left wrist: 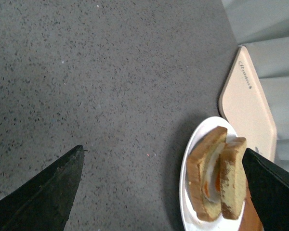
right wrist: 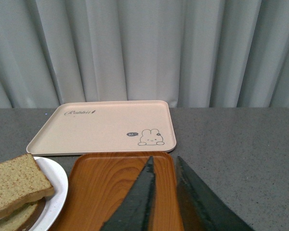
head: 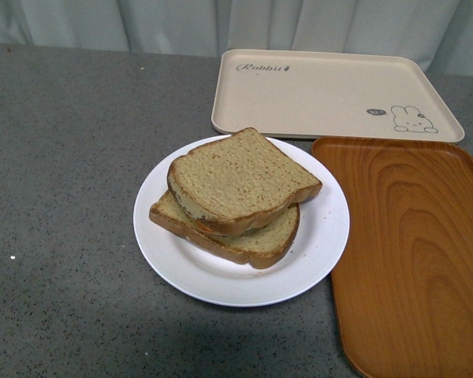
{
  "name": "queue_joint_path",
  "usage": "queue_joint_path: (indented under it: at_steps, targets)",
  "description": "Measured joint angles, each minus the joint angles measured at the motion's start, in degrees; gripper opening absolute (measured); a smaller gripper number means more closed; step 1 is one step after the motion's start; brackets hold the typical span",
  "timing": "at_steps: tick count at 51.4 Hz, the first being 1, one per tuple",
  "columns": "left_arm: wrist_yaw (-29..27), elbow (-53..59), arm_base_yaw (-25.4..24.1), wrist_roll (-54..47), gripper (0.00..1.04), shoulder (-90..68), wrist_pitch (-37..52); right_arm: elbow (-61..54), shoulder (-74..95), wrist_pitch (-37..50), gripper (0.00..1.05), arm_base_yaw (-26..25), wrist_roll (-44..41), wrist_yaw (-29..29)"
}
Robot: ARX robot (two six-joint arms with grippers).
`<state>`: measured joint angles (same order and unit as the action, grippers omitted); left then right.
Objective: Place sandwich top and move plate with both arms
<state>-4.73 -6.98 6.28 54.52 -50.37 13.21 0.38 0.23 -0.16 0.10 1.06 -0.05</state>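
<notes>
The sandwich top [head: 240, 179] is a plain tan slice lying slightly askew on a lower slice [head: 256, 240], both on the round white plate [head: 173, 264]. The left wrist view shows the stack edge-on, the sandwich top [left wrist: 232, 178] over white and orange egg filling, on the plate [left wrist: 187, 192]. My left gripper [left wrist: 164, 159] is open above bare tabletop, the plate near one fingertip. Over the wooden tray my right gripper [right wrist: 164, 161] is slightly open and holds nothing; the sandwich top [right wrist: 14, 185] and plate [right wrist: 58, 185] lie off to its side. Neither arm appears in the front view.
A beige rabbit-print tray [head: 331, 94] lies behind the plate, near the curtain. An orange-brown wooden tray [head: 414, 252] lies right of the plate, almost touching its rim. The grey speckled tabletop [head: 55, 197] stretches to the left of the plate.
</notes>
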Motion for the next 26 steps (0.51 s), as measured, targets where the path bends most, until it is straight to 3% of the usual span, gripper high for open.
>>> queue_joint_path:
  at_steps: [2,9,26]
  targets:
    - [-1.51,-1.27,1.40,-0.02,0.98,-5.60,3.72,0.00,0.00,0.00,0.06,0.00,-0.46,-0.02]
    - [-3.91,-6.69,5.27,0.28,0.98,-25.29,15.80,0.00,0.00,0.00,0.34,0.00,-0.70,0.00]
    - [-4.09,-13.51,9.70,4.26,0.98,-44.26,25.35,0.00,0.00,0.00,0.85,0.00,-0.81,0.00]
